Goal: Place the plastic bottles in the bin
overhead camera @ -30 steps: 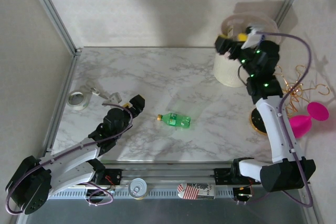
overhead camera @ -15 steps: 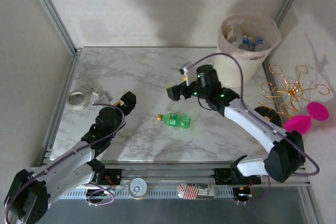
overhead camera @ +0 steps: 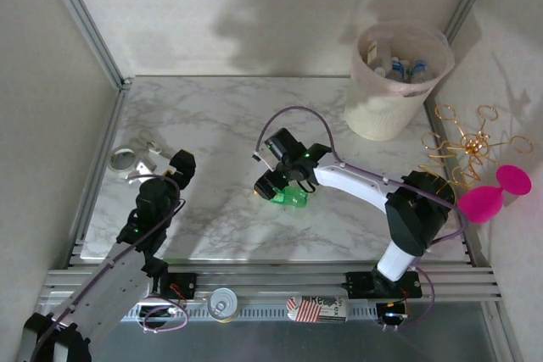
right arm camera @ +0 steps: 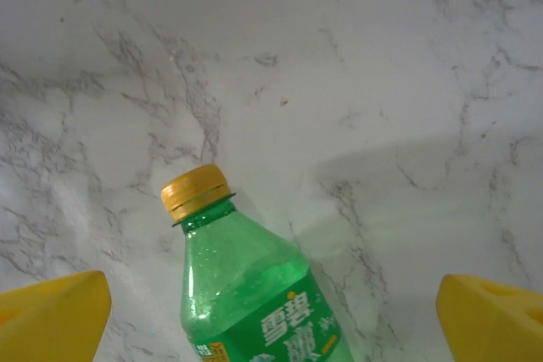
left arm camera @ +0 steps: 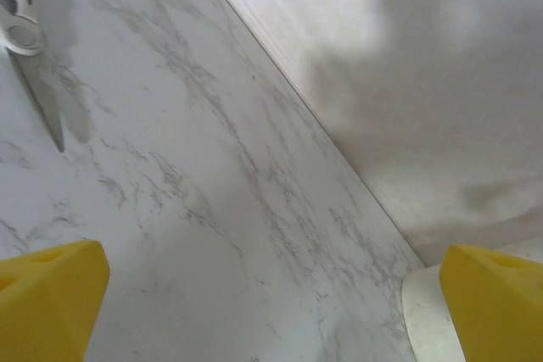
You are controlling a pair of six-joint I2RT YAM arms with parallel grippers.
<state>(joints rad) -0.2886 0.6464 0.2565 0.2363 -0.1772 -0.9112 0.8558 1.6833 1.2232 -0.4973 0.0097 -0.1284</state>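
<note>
On the veined marble table [overhead camera: 212, 116], the round cream bin [overhead camera: 382, 116] stood far right, holding clear bottles [overhead camera: 399, 67]. The right gripper [overhead camera: 268, 184], over a glossy green bottle [right arm camera: 246, 294] lying mid-table, and the left gripper [overhead camera: 181, 161] were both spread open, empty.

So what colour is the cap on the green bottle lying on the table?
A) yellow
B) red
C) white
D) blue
A, because the green bottle lies on its side on the marble table, and the cap on its neck is plainly yellow.
</note>
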